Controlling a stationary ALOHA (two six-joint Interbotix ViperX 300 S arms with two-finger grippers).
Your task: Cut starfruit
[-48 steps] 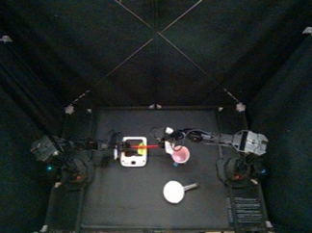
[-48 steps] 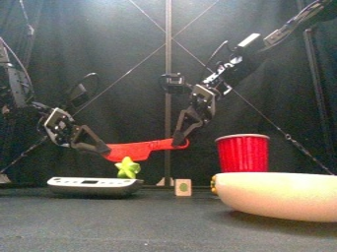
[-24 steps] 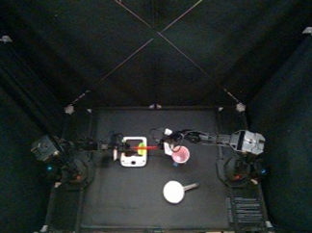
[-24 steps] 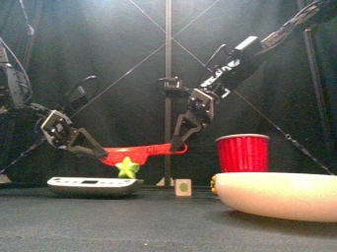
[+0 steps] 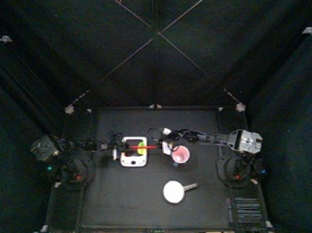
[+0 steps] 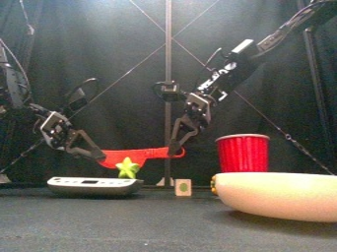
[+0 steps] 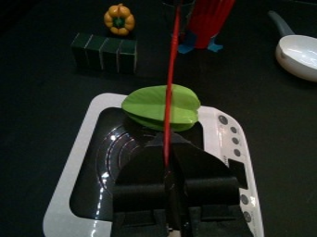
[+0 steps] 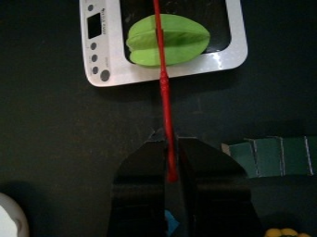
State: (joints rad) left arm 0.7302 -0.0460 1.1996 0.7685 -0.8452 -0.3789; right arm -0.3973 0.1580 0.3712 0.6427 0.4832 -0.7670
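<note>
The starfruit [image 6: 126, 166] sits on the white board [image 6: 93, 184], toward the board's right end in the front view; in the left wrist view the fruit [image 7: 165, 105] lies at the far end of the board [image 7: 93, 148], close to its rim. The board lies at the table's left of centre in the top view [image 5: 133, 151].

A thin red strip [image 6: 138, 154] runs level between the two arms, directly over the fruit. The left gripper [image 7: 172, 178] is closed on one end of the strip; the right gripper [image 8: 170, 167] is closed on the other end. In both wrist views the strip crosses the middle of the fruit. In the front view it lies at the fruit's top; contact cannot be judged.

Nearby things:
- red cup [image 6: 242, 155], right of the right arm, well apart from the board.
- large white bowl [image 6: 279, 194] at the front right, near the camera.
- small dark striped block [image 7: 109, 51] beyond the board's far edge, with a small orange-yellow object [image 7: 118, 18] behind it.

Bare black table [image 5: 116, 192] lies open in front of the board.
</note>
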